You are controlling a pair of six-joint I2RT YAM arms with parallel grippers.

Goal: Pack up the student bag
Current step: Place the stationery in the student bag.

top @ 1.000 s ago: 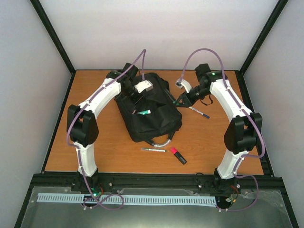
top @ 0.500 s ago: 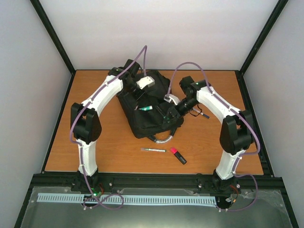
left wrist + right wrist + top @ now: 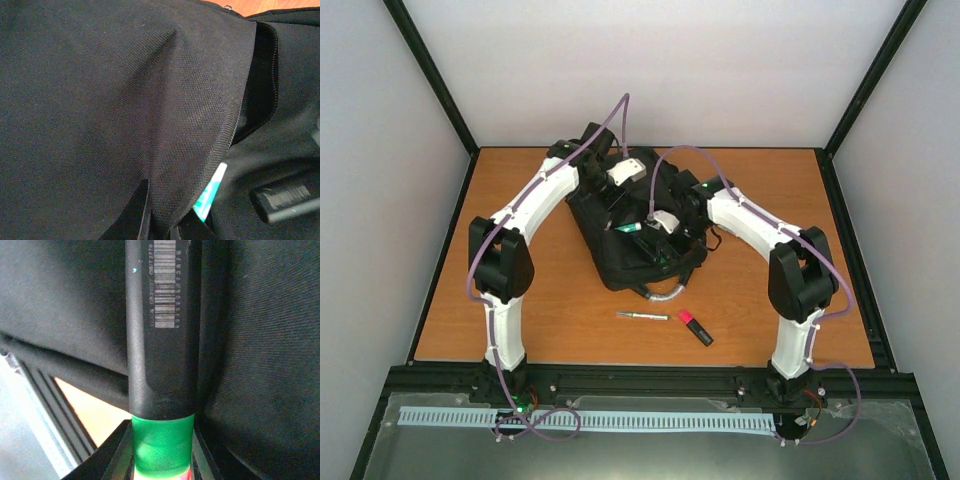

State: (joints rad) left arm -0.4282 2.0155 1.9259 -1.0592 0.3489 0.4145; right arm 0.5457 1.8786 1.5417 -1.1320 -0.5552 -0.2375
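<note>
**Right arm has swung in over the bag with a marker: drop-in is next**

Top view: a second ago the right gripper (image 3: 660,246) was over the right edge of the student bag (image 3: 620,268). Now it is above the bag's middle, right by the left gripper (image 3: 613,205). The bag lies at table centre, toward the far edge, and has turned a little, with its grey loop handle (image 3: 660,293) pointing to the near side. A teal-tipped item (image 3: 628,229) sticks out of the opening. Two pens (image 3: 642,316) and a pink highlighter (image 3: 696,327) are still on the table, not packed.

Left wrist: the left gripper (image 3: 160,226) is clamped on a fold of bag fabric (image 3: 100,100), lifting it so the zipper (image 3: 272,75) gapes. The teal-tipped item (image 3: 210,192) sits in the gap. The black marker (image 3: 285,202) is coming in at lower right.

Right wrist: the right gripper (image 3: 162,452) is closed around the black marker (image 3: 160,365) at its green band (image 3: 162,440), with bag cloth (image 3: 270,365) just behind.

Judgement: the pocket is held open and the marker is nearly over it; three items remain.
</note>
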